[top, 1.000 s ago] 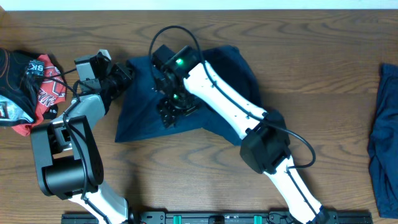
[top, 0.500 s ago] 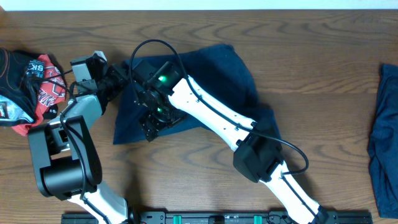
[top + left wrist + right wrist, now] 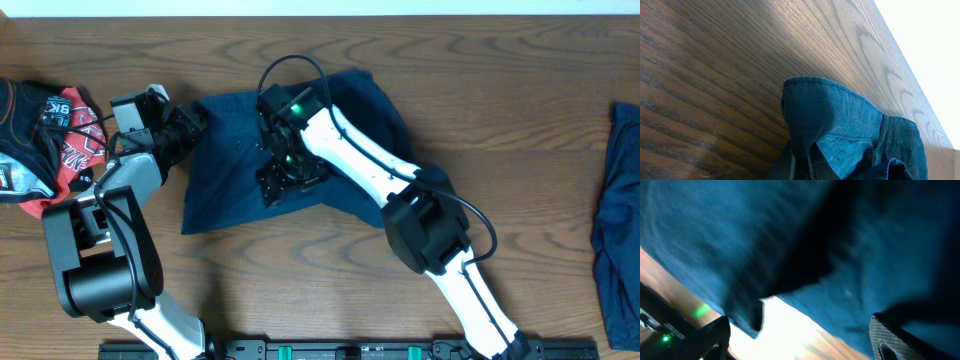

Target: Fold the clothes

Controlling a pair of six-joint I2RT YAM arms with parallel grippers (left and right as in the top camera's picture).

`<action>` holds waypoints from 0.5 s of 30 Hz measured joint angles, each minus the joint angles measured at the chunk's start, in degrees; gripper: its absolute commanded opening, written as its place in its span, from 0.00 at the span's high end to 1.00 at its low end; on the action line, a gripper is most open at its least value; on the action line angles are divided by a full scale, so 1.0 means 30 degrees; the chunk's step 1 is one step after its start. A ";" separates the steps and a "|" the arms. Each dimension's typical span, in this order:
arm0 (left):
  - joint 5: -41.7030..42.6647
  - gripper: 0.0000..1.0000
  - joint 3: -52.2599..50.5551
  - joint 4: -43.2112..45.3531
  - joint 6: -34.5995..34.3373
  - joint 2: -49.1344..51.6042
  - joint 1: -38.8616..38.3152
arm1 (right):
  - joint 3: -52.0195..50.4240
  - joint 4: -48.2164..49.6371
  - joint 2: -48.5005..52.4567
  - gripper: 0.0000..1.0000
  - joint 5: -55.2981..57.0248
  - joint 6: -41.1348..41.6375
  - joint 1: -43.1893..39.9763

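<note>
Plain navy clothes [image 3: 228,172]; brown wood-grain table [image 3: 300,290].

navy shirt [image 3: 228,160] | plain, no print, wrinkly, spread mostly flat mid-table toward the back edge, back-left corner bunched up | other navy shirt [image 3: 618,220] | crumpled at the right edge, partly out of shot, well apart

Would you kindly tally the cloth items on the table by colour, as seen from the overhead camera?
Navy-blue: 2, the middle garment and the right-edge garment
Red, black and white printed heap: 1, counted as one since its pieces cannot be told apart
Total: 3
</note>
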 measured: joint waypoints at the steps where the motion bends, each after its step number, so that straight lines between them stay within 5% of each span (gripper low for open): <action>1: 0.0000 0.94 0.0000 -0.0015 0.0000 0.0000 0.0000 | -0.0015 0.0306 0.0015 0.12 -0.0087 -0.0007 0.0109; 8: 0.0000 0.94 0.0000 -0.0022 0.0007 0.0000 0.0000 | -0.0007 0.0947 0.0015 0.16 -0.0707 0.0000 0.0583; 11: 0.0000 0.94 0.0000 -0.0022 0.0000 0.0000 0.0000 | -0.0007 0.1158 0.0015 0.31 -0.0787 0.0175 0.0670; 15: 0.0000 0.94 0.0000 -0.0022 0.0007 0.0000 0.0000 | -0.0007 0.1770 0.0015 0.65 -0.0933 0.0627 0.0670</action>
